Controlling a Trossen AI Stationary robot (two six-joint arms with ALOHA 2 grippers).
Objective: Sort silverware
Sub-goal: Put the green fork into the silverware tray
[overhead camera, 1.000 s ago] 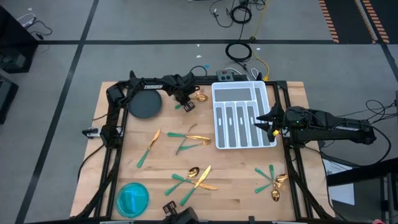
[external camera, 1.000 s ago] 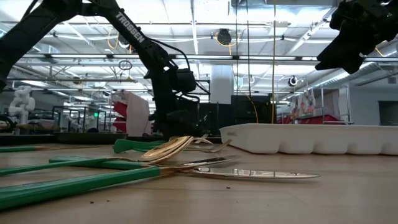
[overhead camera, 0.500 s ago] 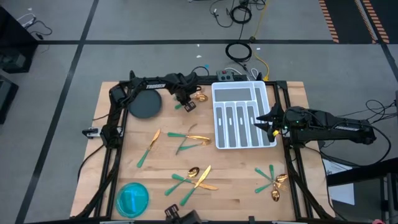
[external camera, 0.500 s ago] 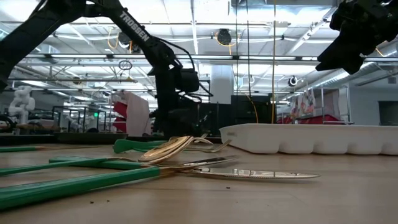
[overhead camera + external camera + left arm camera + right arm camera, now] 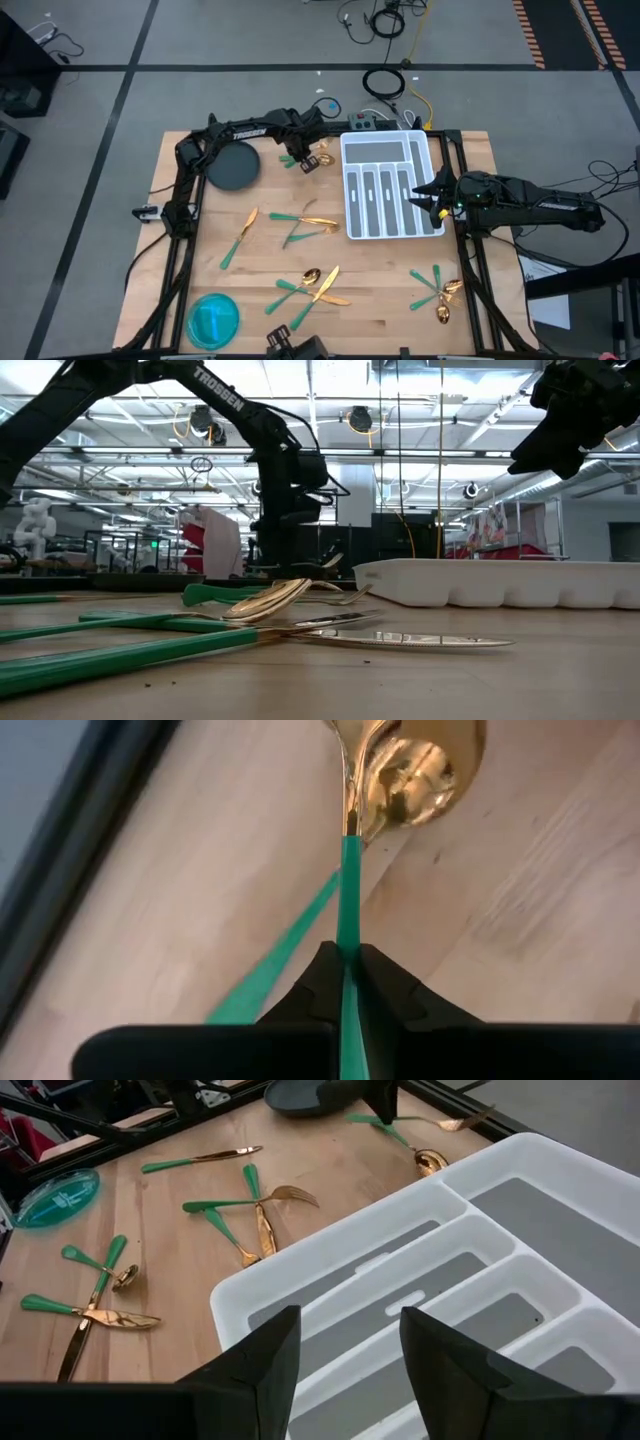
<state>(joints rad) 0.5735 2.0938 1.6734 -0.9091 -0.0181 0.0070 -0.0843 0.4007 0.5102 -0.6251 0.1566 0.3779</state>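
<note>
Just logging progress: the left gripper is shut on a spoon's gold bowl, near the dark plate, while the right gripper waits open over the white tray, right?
Not quite. The left gripper is shut on a fork by its green handle, not a spoon's gold bowl, as the left wrist view shows. The rest stands.

Robotics lab, ceiling strip lights point(image 5: 330, 400), taped floor point(image 5: 100, 60), cables point(image 5: 385, 85)

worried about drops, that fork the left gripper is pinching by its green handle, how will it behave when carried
The fork looks rigid, so it probably won't sag. The left gripper is shut on the thin teal handle far from the gold head, so the head end may swing or pivot in the grip. The handle looks smooth and narrow, so it could slip or twist if moved quickly.
</note>
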